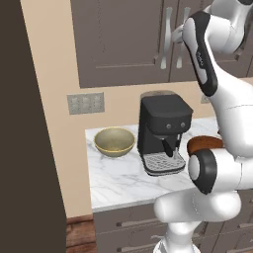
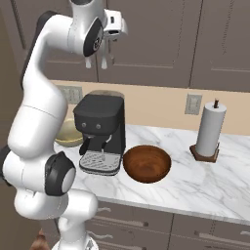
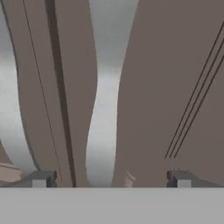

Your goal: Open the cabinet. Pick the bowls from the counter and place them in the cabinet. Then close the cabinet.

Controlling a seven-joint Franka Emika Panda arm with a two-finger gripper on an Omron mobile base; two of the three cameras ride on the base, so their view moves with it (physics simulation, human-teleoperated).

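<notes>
The cabinet (image 1: 123, 39) hangs above the counter (image 1: 118, 183) with both doors shut. My gripper (image 3: 111, 179) is open right at the doors, and one curved silver handle (image 3: 104, 109) lies between its fingertips (image 3: 41, 179). The other handle (image 3: 11, 109) runs just left of the door seam. From the left base view the gripper (image 1: 172, 38) sits at the pair of handles. The pale olive-yellow bowl (image 1: 114, 142) stands on the counter left of a coffee machine. The reddish-brown bowl (image 2: 146, 163) stands to that machine's right, and the arm partly covers it in the left base view.
A black coffee machine (image 2: 100, 132) stands between the bowls, against the wall. A paper towel roll (image 2: 210, 129) on a wooden stand is at the right of the counter. A tall dark panel (image 1: 24, 148) borders the counter's left end. Grey drawers (image 2: 195, 229) run below.
</notes>
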